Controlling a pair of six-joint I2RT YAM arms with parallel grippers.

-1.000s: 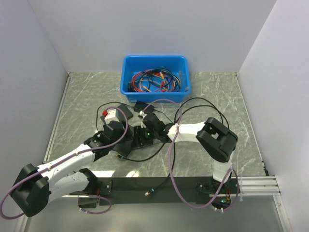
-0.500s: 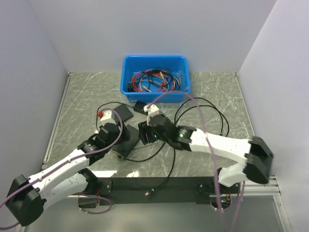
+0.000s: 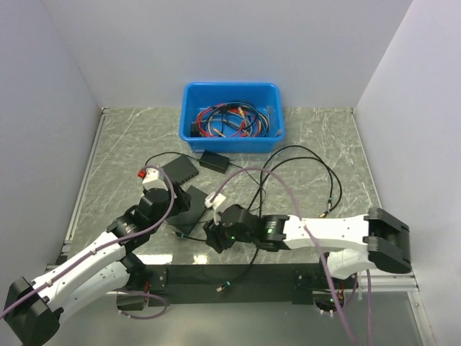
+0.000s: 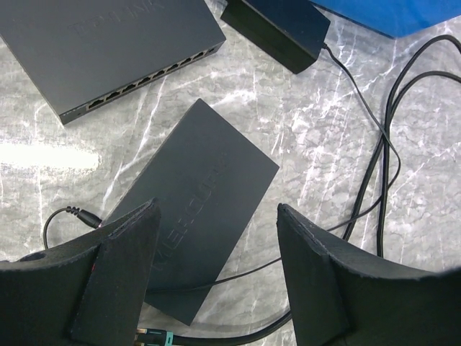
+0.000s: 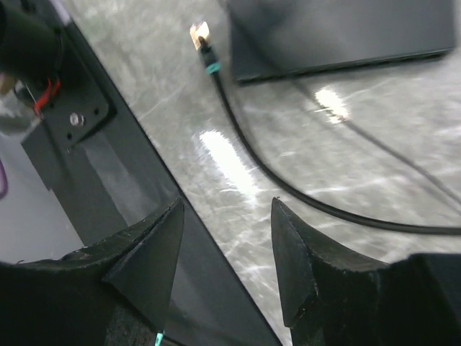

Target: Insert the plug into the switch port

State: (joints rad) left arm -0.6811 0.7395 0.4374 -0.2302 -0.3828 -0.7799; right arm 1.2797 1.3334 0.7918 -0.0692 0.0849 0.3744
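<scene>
At the near edge of the table [image 3: 122, 144], just past the black mounting rail [image 5: 108, 166], the right gripper [image 5: 227, 209] hangs low over the marbled surface. Its jaws stand roughly half open and nothing is between them.

A little beyond its fingertips [image 5: 277, 209] lies the plug [image 5: 200, 34], flat on the table and free of both grippers. In the right wrist view its long axis runs away from the camera, leaning slightly left. The brass-coloured tip is at the far end and points that way. A teal band sits behind the tip, and the black cable [image 5: 245, 144] trails back toward the camera and curves off to the right. The plug rests just beside the near corner of the smaller switch [image 5: 324, 29], with a narrow gap between them. Its tip points along the switch's end rather than into it.

Farther in, the left gripper [image 4: 216, 216] is poised over the top of that smaller switch, its jaws wide open and gripping nothing. Whether its fingers [image 4: 122, 274] touch the case cannot be told.

Beyond lies the larger switch [image 4: 108, 43], whose row of ports faces the smaller one. Past it is a small black adapter brick [image 4: 277, 29], and at the back stands a blue bin [image 3: 230, 86] holding red, blue and black cables.
</scene>
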